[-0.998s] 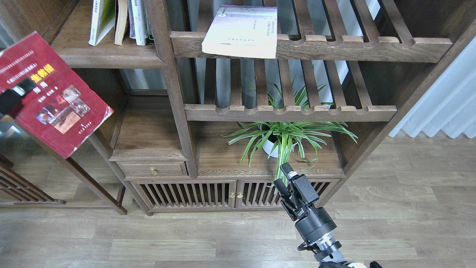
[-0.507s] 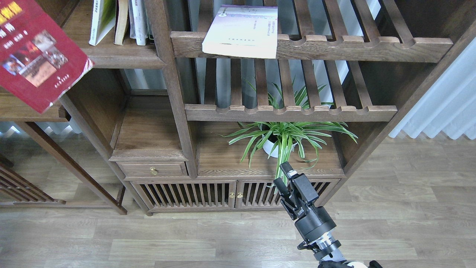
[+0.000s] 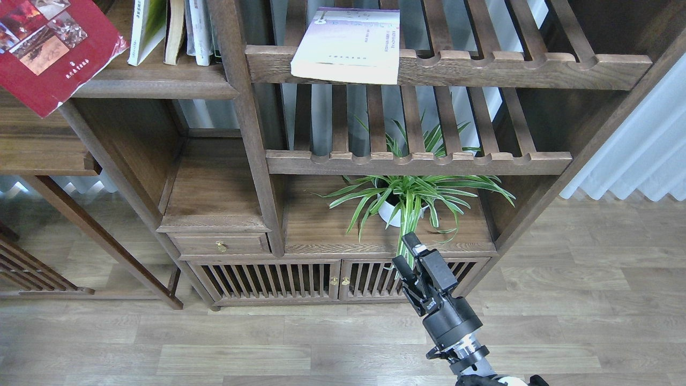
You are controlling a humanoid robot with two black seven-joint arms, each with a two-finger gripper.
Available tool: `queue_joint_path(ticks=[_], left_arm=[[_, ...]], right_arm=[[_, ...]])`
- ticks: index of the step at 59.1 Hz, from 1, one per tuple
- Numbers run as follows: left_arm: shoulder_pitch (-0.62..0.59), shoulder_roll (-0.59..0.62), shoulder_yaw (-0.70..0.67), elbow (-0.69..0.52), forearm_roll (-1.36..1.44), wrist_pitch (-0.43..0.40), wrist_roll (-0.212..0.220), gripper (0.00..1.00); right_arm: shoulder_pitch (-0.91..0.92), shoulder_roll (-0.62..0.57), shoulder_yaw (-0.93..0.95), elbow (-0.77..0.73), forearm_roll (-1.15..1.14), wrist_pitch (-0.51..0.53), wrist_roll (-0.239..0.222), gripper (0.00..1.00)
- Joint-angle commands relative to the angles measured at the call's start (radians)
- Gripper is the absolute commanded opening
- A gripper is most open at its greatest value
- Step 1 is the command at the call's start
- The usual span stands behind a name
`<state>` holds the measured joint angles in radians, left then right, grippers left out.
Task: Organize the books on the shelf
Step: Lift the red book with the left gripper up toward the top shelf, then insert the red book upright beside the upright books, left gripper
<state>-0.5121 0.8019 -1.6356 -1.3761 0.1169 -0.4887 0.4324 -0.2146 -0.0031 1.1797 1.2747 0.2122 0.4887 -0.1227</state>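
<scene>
Dark red book (image 3: 51,51) tilting over the shelf (image 3: 155,86) lip, far up-left of the right gripper (image 3: 408,256), whose jaws are standing apart, grasping nothing.

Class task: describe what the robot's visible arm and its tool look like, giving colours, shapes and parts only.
Only the right arm shows. Its tool has two slim black fingers on a blocky black body, set on a round dark-grey drum. Below the drum comes a shiny silver ring with a thin black cable loop beside it, then a black link with a white patch at the frame's edge.
</scene>
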Motion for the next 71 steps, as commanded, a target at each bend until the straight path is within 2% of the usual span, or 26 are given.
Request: queue_joint_path(ticks=[1,9,25,49,55,71], left_arm=[[-0.009,-0.006,-0.001,0.012,0.026,0.0,-0.001,0.02],[-0.034,-0.026,-0.003,0.037,0.067,0.0,-0.001,0.02],[-0.19,-0.107,0.026,0.101,0.24,0.0,-0.001,0.02],[-0.327,-0.187,0.088,0.161,0.376,0.0,-0.003,0.02],[-0.396,-0.245,0.095,0.212,0.446,0.0,-0.006,0.02],[-0.468,-0.332,0.119,0.262,0.537,0.0,-0.008,0.01]], right_arm=[[0.0,0.0,0.0,0.0,0.001,0.0,0.0,0.98],[0.001,0.0,0.0,0.002,0.0,0.0,0.0,0.98],[0.001,0.0,0.0,0.002,0.001,0.0,0.0,0.98],[0.001,0.0,0.0,0.002,0.001,0.0,0.0,0.98],[0.001,0.0,0.0,0.002,0.001,0.0,0.0,0.98],[0.003,0.0,0.0,0.002,0.003,0.0,0.0,0.98]])
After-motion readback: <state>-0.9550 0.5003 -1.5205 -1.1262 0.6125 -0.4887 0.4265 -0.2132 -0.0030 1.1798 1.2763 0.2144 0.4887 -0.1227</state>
